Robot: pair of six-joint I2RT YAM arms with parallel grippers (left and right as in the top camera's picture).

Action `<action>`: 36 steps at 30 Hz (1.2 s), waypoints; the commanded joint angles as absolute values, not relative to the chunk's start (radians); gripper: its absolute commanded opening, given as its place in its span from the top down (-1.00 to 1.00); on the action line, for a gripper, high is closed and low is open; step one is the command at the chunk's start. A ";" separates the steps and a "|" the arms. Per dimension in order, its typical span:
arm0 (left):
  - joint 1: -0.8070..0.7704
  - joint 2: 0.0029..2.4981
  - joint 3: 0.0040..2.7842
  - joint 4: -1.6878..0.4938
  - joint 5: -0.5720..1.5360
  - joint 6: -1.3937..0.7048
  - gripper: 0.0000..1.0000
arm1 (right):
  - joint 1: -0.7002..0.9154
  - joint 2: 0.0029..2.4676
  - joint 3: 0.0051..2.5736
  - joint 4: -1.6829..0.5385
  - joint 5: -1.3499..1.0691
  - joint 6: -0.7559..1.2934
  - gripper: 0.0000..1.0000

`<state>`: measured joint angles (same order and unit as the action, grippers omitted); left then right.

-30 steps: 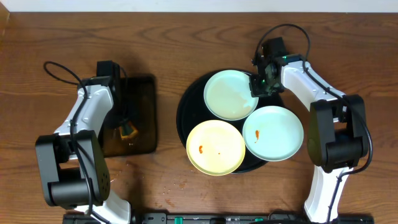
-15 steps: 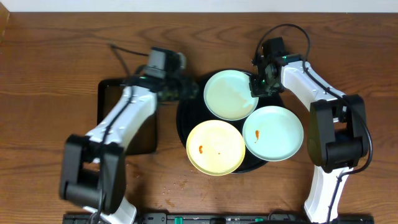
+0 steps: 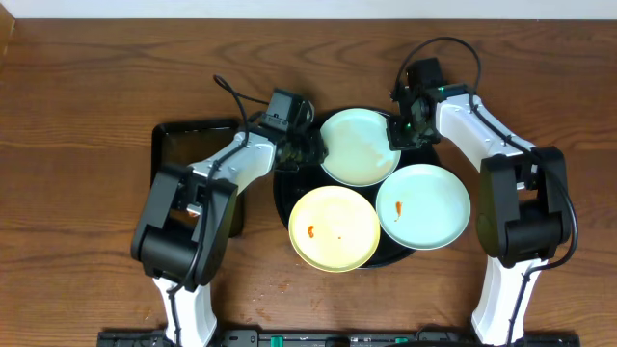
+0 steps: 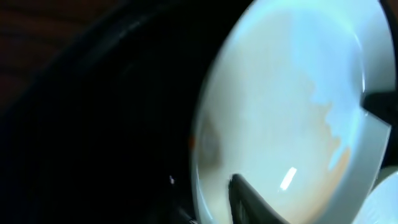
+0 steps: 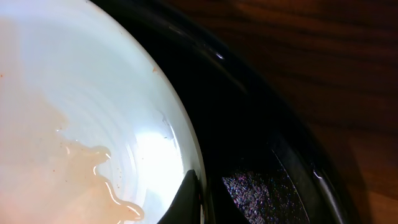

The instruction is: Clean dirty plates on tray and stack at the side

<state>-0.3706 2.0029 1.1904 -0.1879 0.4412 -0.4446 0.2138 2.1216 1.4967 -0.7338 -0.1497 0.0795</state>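
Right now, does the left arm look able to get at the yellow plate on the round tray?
Probably yes. The left gripper is at the left rim of the round tray, beside the upper mint plate, and the yellow plate lies close by, uncovered; no arm crosses the way.

Three plates are lying on one round black tray. Two are mint-blue, the first mint-blue plate at the tray's 12 o'clock and the second mint-blue plate at 4 o'clock. One is a yellow plate at 6 o'clock. One orange-red smear is showing on the second mint-blue plate, and one on the yellow. One rectangular black tray is sitting at 9 o'clock. Two arms are reaching in: the left arm and the right arm.
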 commanded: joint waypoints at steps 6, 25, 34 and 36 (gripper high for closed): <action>-0.374 2.058 1.199 -0.197 0.422 -0.495 0.85 | 0.210 2.147 1.467 -0.759 -0.107 0.062 0.98; -0.370 2.072 1.194 -0.196 0.438 -0.400 0.85 | 0.014 2.147 1.468 -0.775 -0.713 -0.094 0.94; -0.370 2.073 1.194 -0.177 0.439 -0.397 0.85 | 0.015 2.147 1.468 -0.774 -0.847 -0.182 0.86; -0.370 2.073 1.194 -0.176 0.439 -0.397 0.85 | 0.027 2.147 1.468 -0.773 -0.830 -0.181 0.83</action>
<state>-0.3695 2.0258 1.1976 -0.1745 0.4576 -0.4179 0.0006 2.1376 1.4734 -0.7727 -0.7464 -0.1337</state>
